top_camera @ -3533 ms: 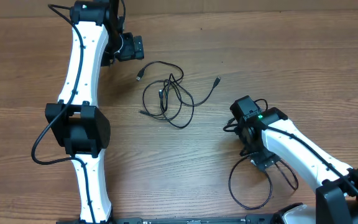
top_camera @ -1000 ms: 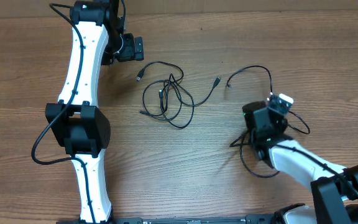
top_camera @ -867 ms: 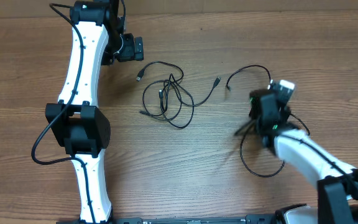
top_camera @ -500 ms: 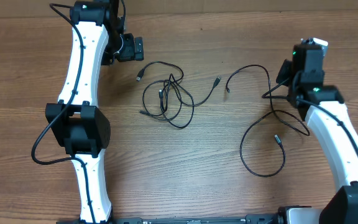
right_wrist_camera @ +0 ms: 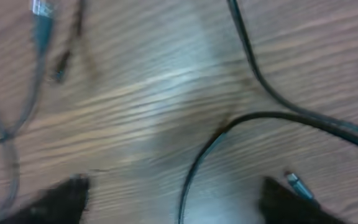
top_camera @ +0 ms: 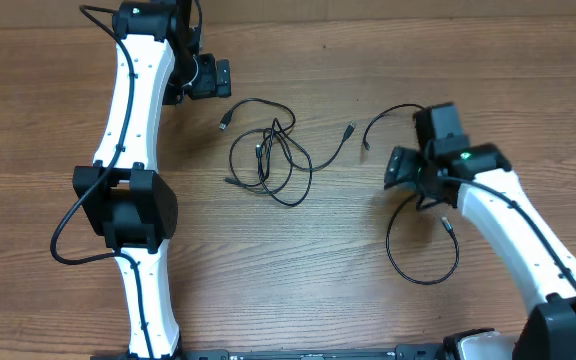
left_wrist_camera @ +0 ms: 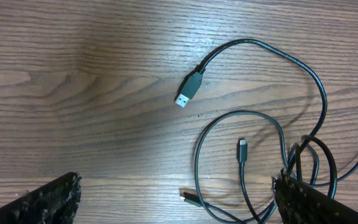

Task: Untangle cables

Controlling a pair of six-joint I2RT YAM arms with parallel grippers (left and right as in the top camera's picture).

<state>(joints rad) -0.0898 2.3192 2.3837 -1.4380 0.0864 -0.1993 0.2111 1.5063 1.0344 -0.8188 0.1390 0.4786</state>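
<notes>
One cable (top_camera: pixel 420 283) is lying free near right gripper (top_camera: pixel 400 168); central tangle (top_camera: pixel 271 152) is sitting knotted. Left gripper (top_camera: pixel 224 78) and right gripper are both gaping open, empty.

The table (top_camera: pixel 298 290) is mid-brown wood, with darker grain streaks running across it. The tangle (top_camera: pixel 271 145) is all black cord. A plug (left_wrist_camera: pixel 190 89) to the left of the tangle is black with a silver tip. The loose cable (top_camera: pixel 420 283) to the right of the tangle is black too. My left arm (top_camera: pixel 133 90) and right arm (top_camera: pixel 513 225) are white with black joints. A small green light (top_camera: pixel 461 155) glows on the right one. My left fingers (left_wrist_camera: pixel 42 199) are black, flecked pale.
</notes>
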